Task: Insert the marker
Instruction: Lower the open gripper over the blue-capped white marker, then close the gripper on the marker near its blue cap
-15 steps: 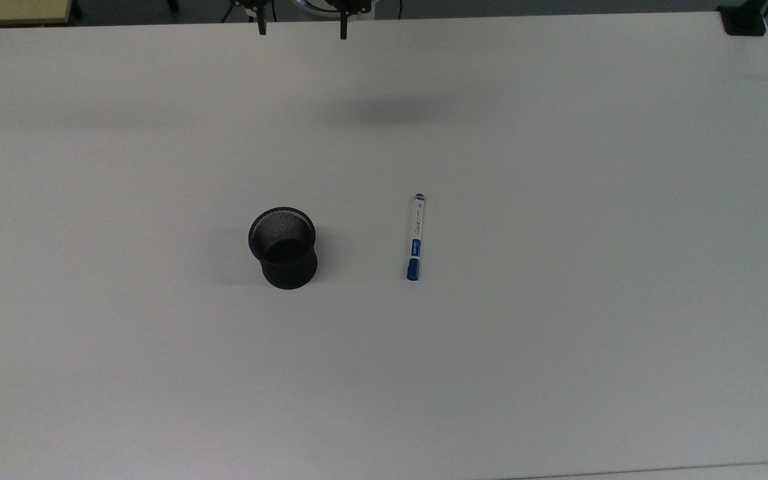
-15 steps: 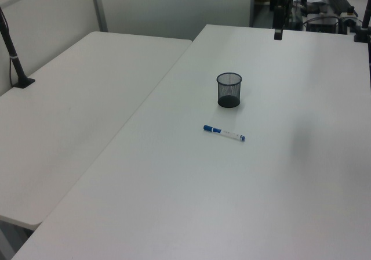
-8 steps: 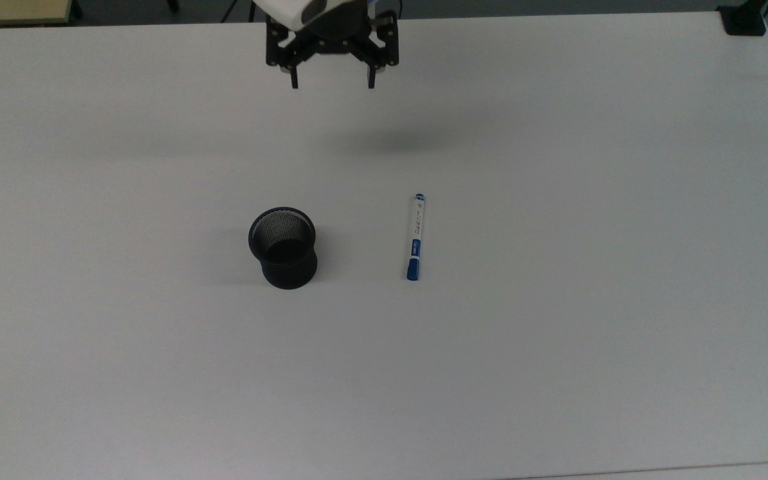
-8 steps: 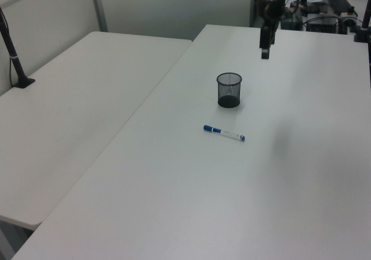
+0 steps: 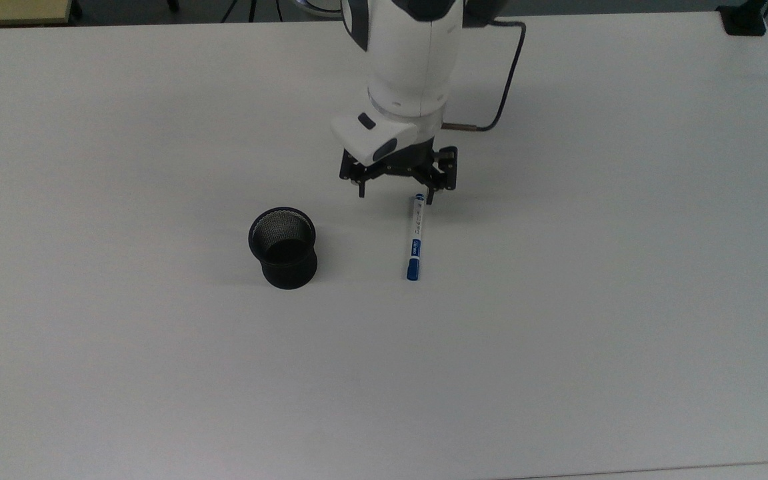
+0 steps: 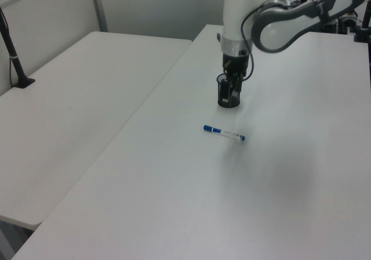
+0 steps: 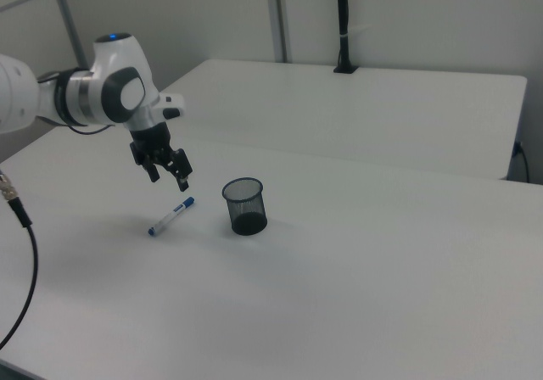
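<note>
Top view: the marker point(image 5: 415, 237) lies flat on the white table point(image 5: 591, 280), blue cap at its near end, well right of the upright black mesh cup point(image 5: 283, 247). The pincer point(image 5: 395, 193) hangs just beyond the marker's far end, fingers spread apart and holding nothing.

Left view: the marker point(image 6: 224, 133) lies near the cup point(image 6: 228, 91), on the nearer side; the pincer point(image 6: 235, 87) overlaps the cup here.

Right view: the pincer point(image 7: 168, 177) hovers above the table — clear of the marker point(image 7: 171, 216), which lies left of the cup point(image 7: 244, 205).
</note>
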